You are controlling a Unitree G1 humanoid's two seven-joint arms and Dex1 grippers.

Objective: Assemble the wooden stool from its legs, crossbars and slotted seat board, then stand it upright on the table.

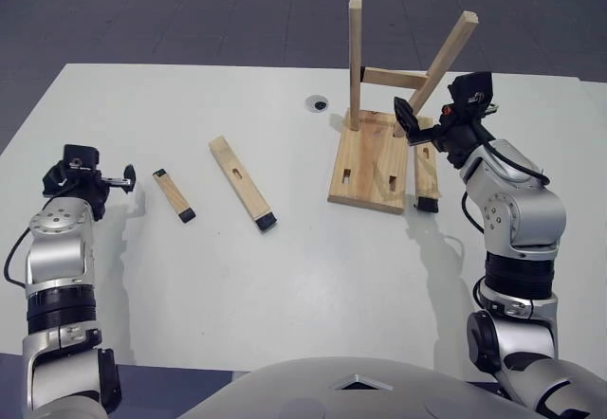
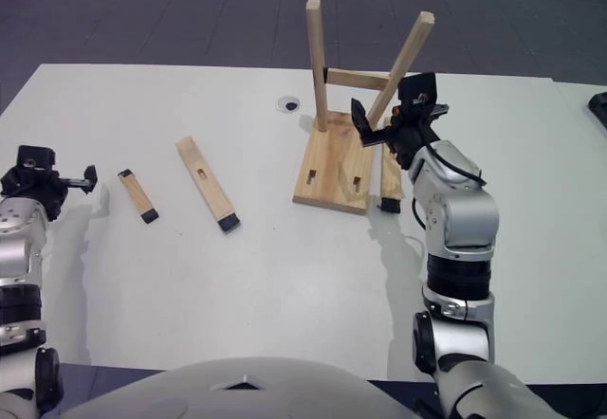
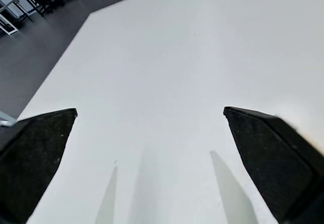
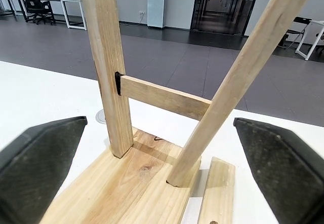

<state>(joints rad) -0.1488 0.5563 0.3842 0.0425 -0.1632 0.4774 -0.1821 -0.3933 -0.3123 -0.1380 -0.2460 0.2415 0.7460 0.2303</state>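
Hovering beside the half-built pale wooden stool (image 1: 365, 168), the right gripper (image 1: 438, 106) has its jaws open; the left gripper (image 3: 150, 111) likewise.

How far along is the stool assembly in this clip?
Done: two legs stand in the seat board, joined by a crossbar, though one leans. In hand: nothing; the right tool is open near the leaning leg, the left tool open over the table. Left: a leg beside the board, another leg and a short crossbar lie loose; the stool isn't stood up.
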